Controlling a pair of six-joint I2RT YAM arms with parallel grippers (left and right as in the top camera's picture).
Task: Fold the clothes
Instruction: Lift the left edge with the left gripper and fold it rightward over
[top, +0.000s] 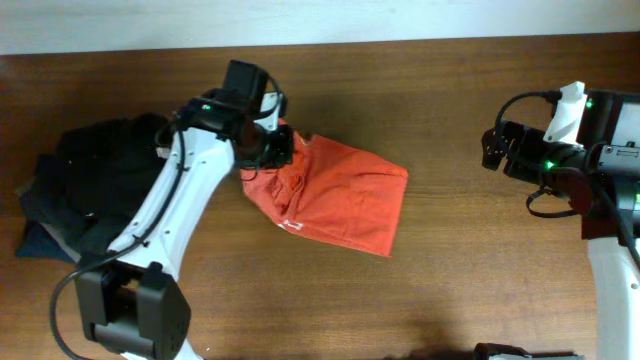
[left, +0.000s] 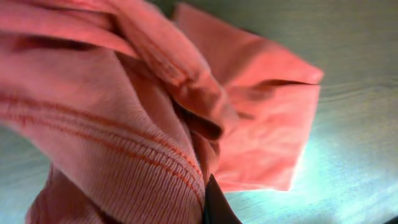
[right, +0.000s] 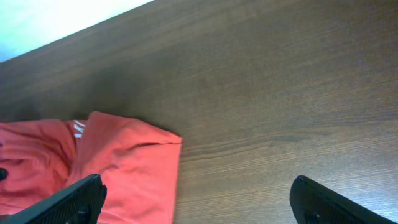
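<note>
— Where's the red-orange T-shirt (top: 340, 200)?
— Crumpled on the wooden table (top: 450, 290), centre-left, its left edge bunched up.
— And the left gripper (top: 268, 150)?
— Clenched on that bunched fabric.
— The right gripper (top: 495, 148)?
— Fingers spread, holding nothing, well apart at right. Dark garments (top: 90, 190) are heaped at left.

Dark garment pile (top: 88, 188) on wooden table (top: 450, 290)

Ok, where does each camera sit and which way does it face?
Overhead: fixed above the table, facing down; left arm, right arm, and left claw holding the red-orange T-shirt show.
Left wrist: on the left arm, close against bunched T-shirt fabric; one fingertip shows.
Right wrist: on the right arm, looking low across the table; open right claw at bottom.
Shared: all see the T-shirt.
</note>
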